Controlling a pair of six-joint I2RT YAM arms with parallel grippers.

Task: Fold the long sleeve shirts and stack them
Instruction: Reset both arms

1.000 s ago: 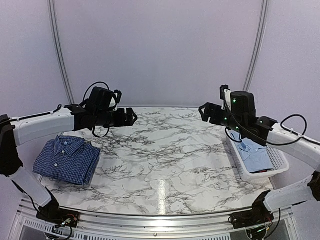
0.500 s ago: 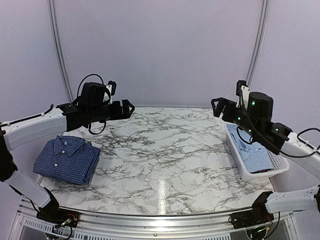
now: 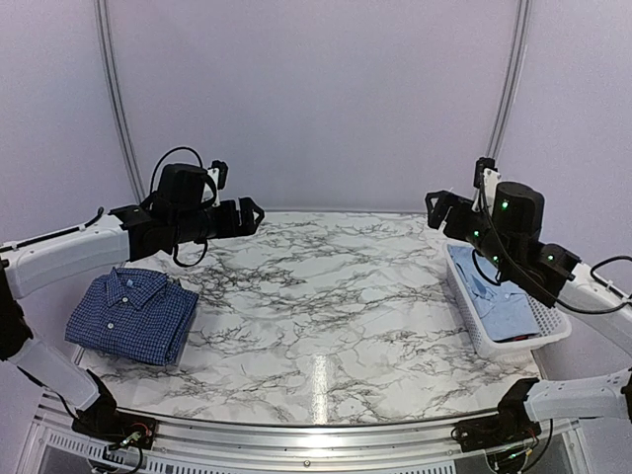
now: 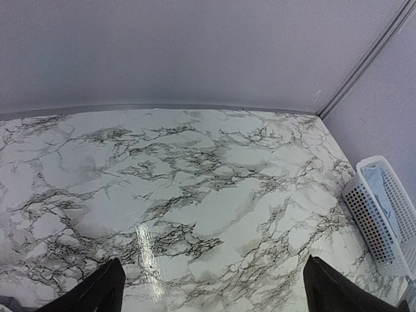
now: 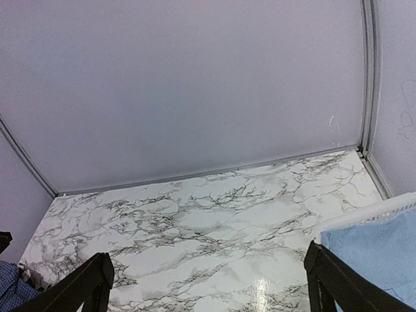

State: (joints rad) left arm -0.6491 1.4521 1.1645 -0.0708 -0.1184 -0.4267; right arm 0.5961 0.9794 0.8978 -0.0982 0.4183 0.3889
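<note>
A folded dark blue checked shirt point(image 3: 132, 316) lies on the marble table point(image 3: 326, 306) at the left. A pale blue shirt point(image 3: 499, 301) lies in the white slatted basket point(image 3: 474, 326) at the right; it also shows in the right wrist view point(image 5: 380, 253). The plaid shirt is in view at the left. My left gripper point(image 3: 252, 215) is open and empty, held high above the table behind the blue checked shirt. My right gripper point(image 3: 436, 209) is open and empty, held high over the basket's far end. In both wrist views the jaws stand wide apart over bare marble.
The basket point(image 4: 380, 214) shows at the right edge of the left wrist view. Pale walls with corner rails close the back and sides. A metal rail point(image 3: 316, 439) runs along the table's near edge.
Both arms have risen, the right gripper also to the right over the basket. Both stay open and empty. The shirts have not moved.
</note>
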